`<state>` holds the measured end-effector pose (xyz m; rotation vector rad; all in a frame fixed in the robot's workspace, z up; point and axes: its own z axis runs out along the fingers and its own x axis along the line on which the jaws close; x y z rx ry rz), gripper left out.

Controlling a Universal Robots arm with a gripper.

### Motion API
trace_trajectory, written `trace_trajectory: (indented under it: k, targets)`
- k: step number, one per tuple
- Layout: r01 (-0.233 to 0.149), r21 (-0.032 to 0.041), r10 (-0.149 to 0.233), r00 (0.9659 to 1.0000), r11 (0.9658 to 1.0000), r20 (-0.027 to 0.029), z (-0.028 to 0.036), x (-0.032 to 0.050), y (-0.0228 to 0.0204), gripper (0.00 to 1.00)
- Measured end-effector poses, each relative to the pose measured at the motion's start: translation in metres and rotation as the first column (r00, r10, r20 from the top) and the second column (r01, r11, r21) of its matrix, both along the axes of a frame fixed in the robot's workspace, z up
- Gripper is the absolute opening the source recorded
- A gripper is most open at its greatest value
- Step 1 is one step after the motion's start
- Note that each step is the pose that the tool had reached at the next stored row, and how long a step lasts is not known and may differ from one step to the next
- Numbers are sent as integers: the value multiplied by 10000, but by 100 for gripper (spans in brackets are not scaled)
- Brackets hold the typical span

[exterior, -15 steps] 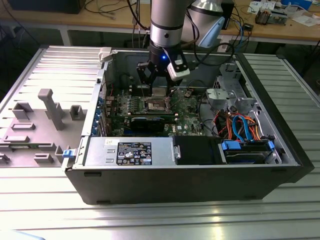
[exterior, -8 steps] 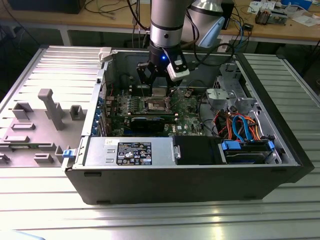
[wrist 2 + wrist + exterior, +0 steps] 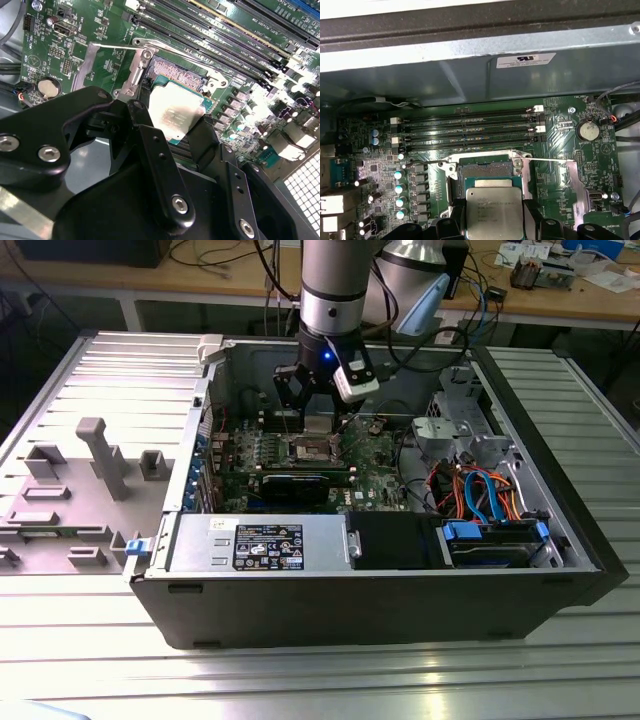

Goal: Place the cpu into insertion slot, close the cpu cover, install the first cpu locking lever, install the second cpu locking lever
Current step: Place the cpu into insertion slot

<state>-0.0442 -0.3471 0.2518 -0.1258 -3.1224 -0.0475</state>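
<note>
The black two-fingered tool [image 3: 171, 122] clamps the flat square silver-topped cpu [image 3: 493, 212] just over the dark square insertion slot [image 3: 485, 172] of the green circuit board [image 3: 555, 131]. The thin silvery cpu cover [image 3: 568, 176] stands open beside it.

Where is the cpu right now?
In both wrist views the cpu is held in the gripper, partly over the open insertion slot, near the memory slots.
</note>
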Motion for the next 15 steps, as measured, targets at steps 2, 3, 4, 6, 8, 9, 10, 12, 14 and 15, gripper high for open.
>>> trace_trajectory:
  k: [2, 3, 4, 6, 8, 9, 10, 12, 14, 15]
  targets:
    - [11, -3, -11, 10000, 10000, 0, -1, 0, 0, 55]
    - [15, -3, -15, 10000, 10000, 0, -2, 0, 0, 55]
    - [19, -4, -19, 10000, 10000, 0, -3, 0, 0, 55]
    - [30, -7, -30, 10000, 10000, 0, -4, 0, 0, 55]
    - [40, -8, -40, 10000, 10000, -1, -5, 0, 0, 55]
    - [46, -10, -46, 10000, 10000, 0, -6, 0, 0, 55]
    - [53, -11, -53, 10000, 10000, 0, -7, 0, 0, 55]
    - [61, -13, -61, 10000, 10000, 0, -8, 0, 0, 55]
    - [72, -15, -72, 10000, 10000, 0, -9, 0, 0, 55]
    - [77, -17, -77, 10000, 10000, 0, -10, 0, 0, 55]
